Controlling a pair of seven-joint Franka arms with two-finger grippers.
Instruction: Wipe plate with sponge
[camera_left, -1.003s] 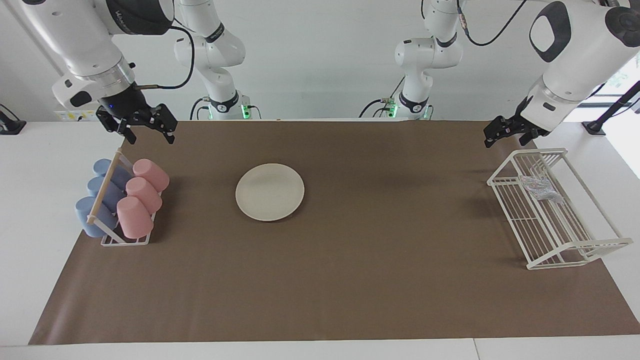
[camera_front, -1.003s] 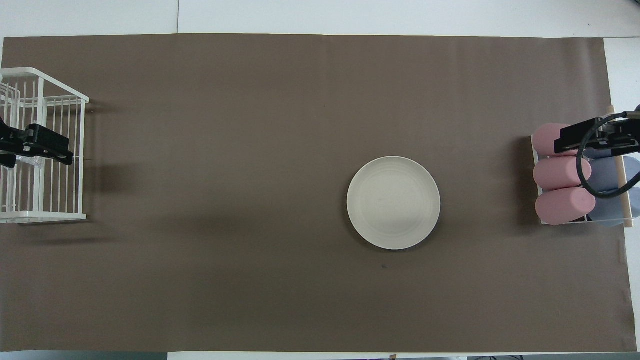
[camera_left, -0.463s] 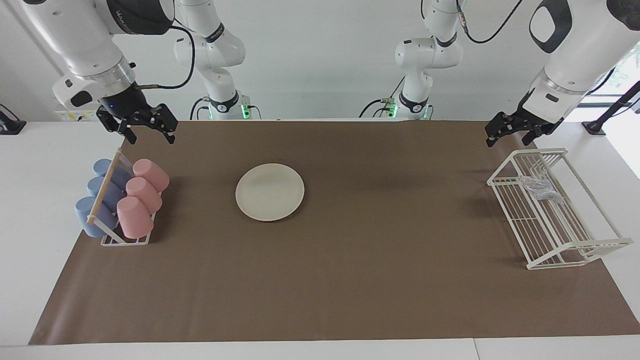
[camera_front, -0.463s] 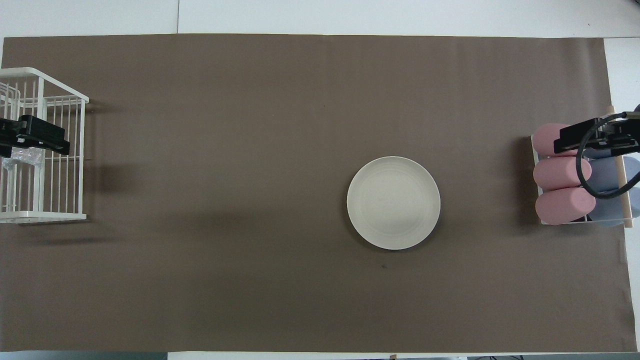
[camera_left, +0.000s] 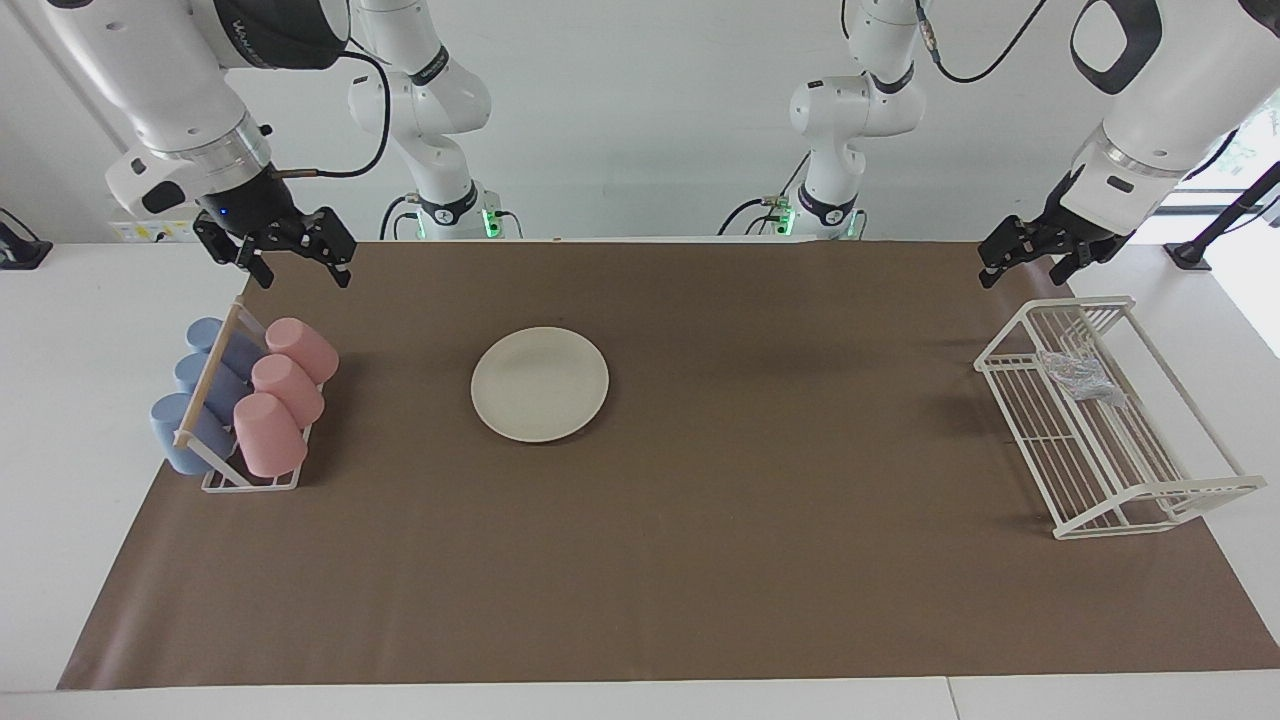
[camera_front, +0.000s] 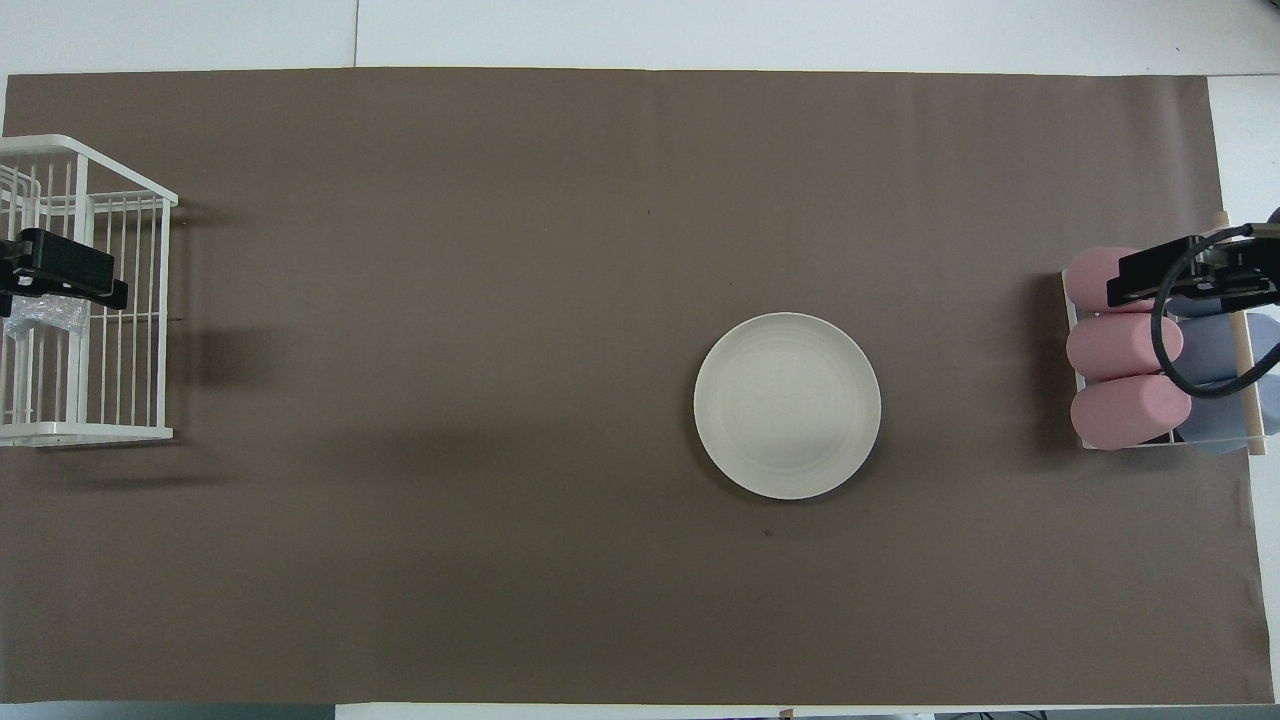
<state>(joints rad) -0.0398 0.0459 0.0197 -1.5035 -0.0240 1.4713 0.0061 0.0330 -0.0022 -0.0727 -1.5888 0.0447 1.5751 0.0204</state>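
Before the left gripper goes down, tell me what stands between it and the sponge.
Nothing visible. The sponge lies in the white wire rack, whose top is open, and the open left gripper hangs above the rack's end nearer the robots.

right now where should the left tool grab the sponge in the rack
Take the sponge across its crumpled middle, coming straight down from above. It lies loose on the floor of the white wire rack, whose wire walls block a sideways reach while the top is open. The left tool hangs open, up in the air at the rack's end nearest the robots.
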